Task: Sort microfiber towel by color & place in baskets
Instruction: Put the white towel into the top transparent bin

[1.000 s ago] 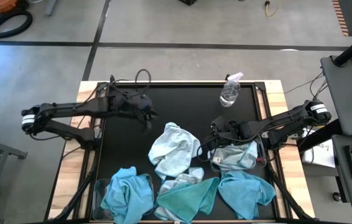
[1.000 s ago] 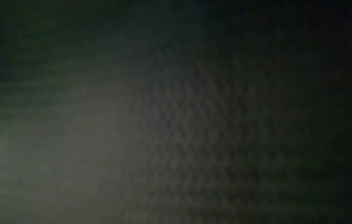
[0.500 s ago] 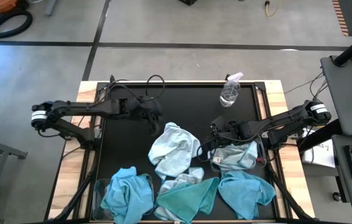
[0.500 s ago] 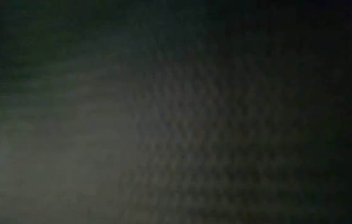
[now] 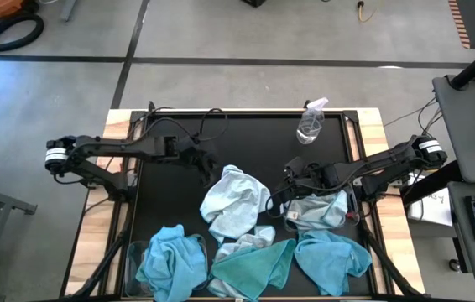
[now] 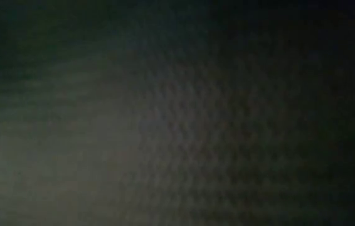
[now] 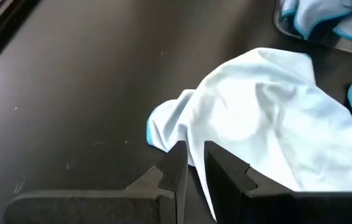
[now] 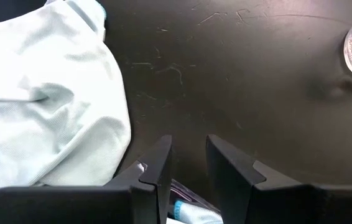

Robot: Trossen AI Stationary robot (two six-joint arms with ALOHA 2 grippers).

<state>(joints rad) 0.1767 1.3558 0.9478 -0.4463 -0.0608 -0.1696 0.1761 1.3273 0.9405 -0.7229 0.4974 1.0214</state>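
Both arms are basically all matte black, slim link sections with chunkier joint housings. Each one has a white band with a dark ring near the base end. Loose black cables loop off the left arm around the elbow area. The left gripper (image 7: 193,163) and right gripper (image 8: 186,163) are the same design: two flat, angular black fingers, stepped edges, plain plastic look
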